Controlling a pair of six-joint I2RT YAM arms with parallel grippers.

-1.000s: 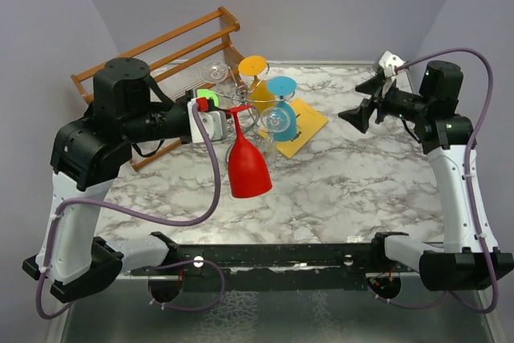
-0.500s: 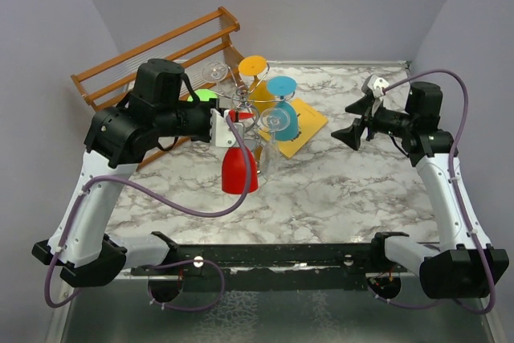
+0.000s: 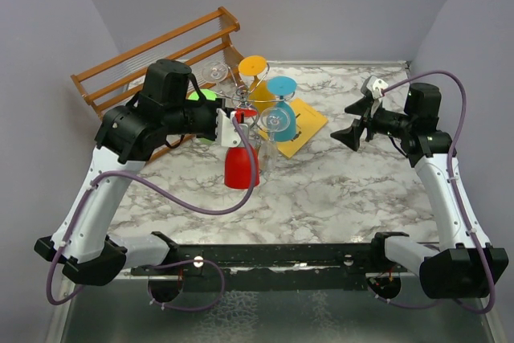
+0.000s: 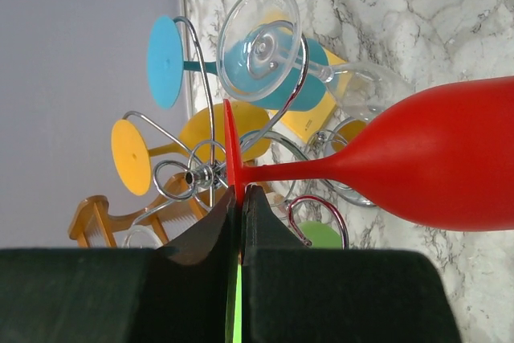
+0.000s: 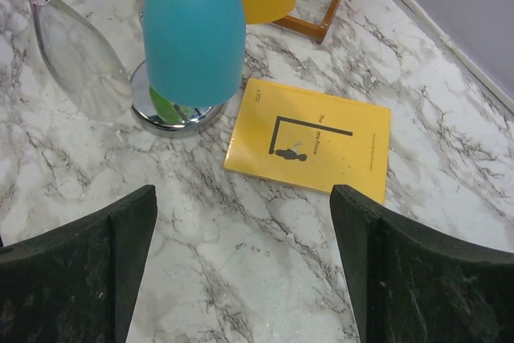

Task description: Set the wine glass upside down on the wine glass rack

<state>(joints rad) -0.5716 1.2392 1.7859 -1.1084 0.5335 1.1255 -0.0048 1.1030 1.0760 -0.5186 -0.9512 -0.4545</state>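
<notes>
Your table [image 3: 361, 190] holds a wooden shelf [image 3: 152, 58] at the back left. In front of it stands the rack [image 3: 238, 104], crowded with a blue glass [image 5: 193, 30], a yellow glass [image 3: 254, 67] and a clear glass [image 4: 259, 42]. A book [image 5: 309, 146] lies by its base.

Your right gripper [image 3: 353, 122] is spread, holds nothing, and sits well apart to the right.

Your left gripper [image 4: 241, 198] is closed on the thin edge of the red glass [image 3: 239, 168], pinching only the rim of its foot. The glass hangs bowl down, with its foot just beside the rack's central wire loops and its stem not yet in a loop, as far as I can tell.

That grip is the weak spot. The heavy bowl can swing or twist the foot out of the fingers if you move sharply.

The clear glass hangs just beside the red stem, so a sideways push could knock it off its hook or shove the whole rack. If the foot meets the wire instead of passing over it, the glass could drop when you let go.
</notes>
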